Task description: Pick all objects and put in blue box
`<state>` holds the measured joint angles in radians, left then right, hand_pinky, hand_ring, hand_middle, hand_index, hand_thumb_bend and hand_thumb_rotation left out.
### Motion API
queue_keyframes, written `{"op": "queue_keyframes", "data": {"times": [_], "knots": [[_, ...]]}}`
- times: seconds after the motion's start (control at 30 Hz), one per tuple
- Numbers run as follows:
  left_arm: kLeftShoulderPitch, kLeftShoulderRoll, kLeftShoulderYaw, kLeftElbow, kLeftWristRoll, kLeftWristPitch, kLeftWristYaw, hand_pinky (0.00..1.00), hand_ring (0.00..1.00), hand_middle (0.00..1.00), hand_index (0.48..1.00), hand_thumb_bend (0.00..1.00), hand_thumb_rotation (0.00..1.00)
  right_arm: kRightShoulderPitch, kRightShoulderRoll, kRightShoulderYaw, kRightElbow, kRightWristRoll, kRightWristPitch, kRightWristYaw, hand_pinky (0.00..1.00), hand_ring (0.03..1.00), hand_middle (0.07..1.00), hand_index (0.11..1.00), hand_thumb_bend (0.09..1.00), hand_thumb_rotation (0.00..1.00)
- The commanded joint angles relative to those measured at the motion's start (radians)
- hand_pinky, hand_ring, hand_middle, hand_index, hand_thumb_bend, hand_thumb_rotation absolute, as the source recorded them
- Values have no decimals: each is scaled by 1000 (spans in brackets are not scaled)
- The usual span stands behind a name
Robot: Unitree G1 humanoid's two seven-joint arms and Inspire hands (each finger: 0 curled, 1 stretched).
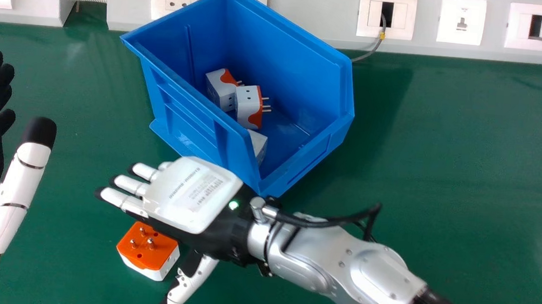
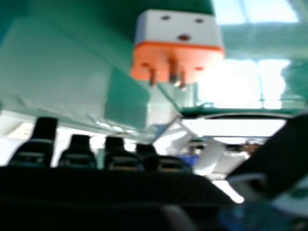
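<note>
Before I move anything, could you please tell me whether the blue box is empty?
No, it is partly filled: plugs sit inside the box, with space beside them.

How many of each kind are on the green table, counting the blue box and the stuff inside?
Box: 1
Orange-and-white plugs: 3
Partly hidden white block, maybe a plug too: 1
Total: 5

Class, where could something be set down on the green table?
The table is barest right of the blue box, beyond the right forearm; a smaller patch lies between the left hand and the box. It is crowded by the box's near corner, around the right hand and the loose plug adapter.
</note>
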<state>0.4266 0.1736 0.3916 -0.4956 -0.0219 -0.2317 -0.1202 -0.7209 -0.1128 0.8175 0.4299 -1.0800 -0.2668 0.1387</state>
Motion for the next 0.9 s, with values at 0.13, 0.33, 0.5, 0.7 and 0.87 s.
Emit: {"op": "queue_keyframes", "data": {"times": [0.13, 0.33, 0.5, 0.7, 0.87], "knots": [[4, 1, -4, -49, -14, 6, 2, 983, 1000, 998, 1000, 589, 876, -116, 27, 37, 67, -6, -81, -20, 970, 1000, 1000, 1000, 973, 405], [-3, 2, -5, -38, -14, 1, 3, 981, 1000, 999, 1000, 589, 873, -162, 43, 59, 132, -22, -122, -61, 959, 1000, 1000, 1000, 994, 339], [0, 0, -7, -49, -16, 4, 3, 981, 1000, 999, 1000, 590, 873, -191, 65, 86, 183, -46, -130, -96, 962, 1000, 1000, 1000, 999, 308], [6, -8, -10, -54, -9, 1, 10, 976, 1000, 999, 1000, 582, 874, -233, 95, 100, 253, -47, -150, -126, 972, 1000, 1000, 1000, 1000, 292], [2, -12, -11, -44, -7, -5, 15, 970, 1000, 1000, 999, 591, 873, -274, 122, 110, 337, -55, -171, -169, 960, 1000, 1000, 1000, 1000, 289]]}}
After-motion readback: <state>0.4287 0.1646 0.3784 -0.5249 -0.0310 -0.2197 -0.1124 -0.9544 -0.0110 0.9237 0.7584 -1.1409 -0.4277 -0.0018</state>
